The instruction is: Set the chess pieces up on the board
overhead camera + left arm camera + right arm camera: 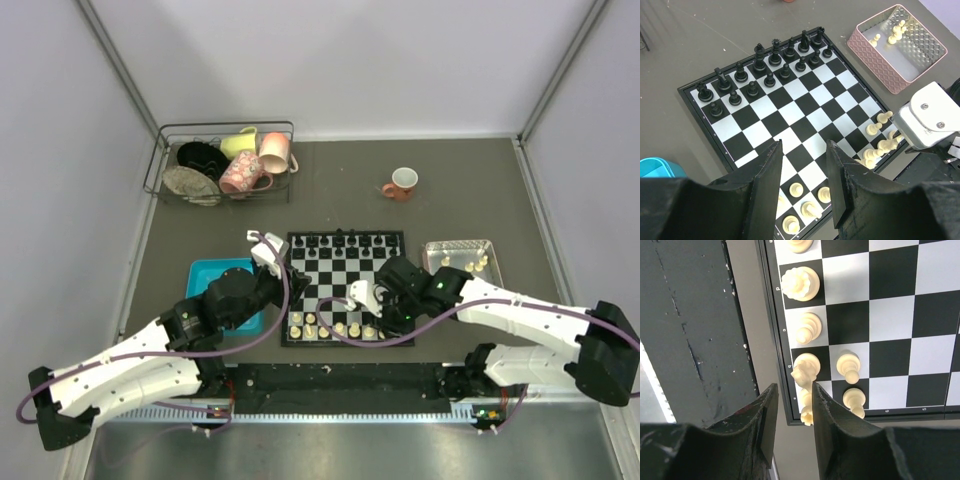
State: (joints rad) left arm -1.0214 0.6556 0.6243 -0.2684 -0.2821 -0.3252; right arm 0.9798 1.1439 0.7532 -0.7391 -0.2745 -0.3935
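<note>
Dark grey matt tabletop [340, 200], 3 pale lilac-white walls [340, 60] closing it in, slim metal corner posts [120, 70], black strip [340, 385] along near edge, brushed-metal ledge [340, 450], soft even light

The chess pieces [801, 284] are smooth cream plastic with a soft gloss. The board [790, 107] looks smooth and faintly shiny. The tabletop [700, 45] is matt grey, scuffed and speckled. The pink tray [872, 60] has a diamond-embossed wall and a shiny metallic inside.

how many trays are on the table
2: a blue tray left of the board, partly covered, and a pink tray right of it. None seems hidden.
</note>
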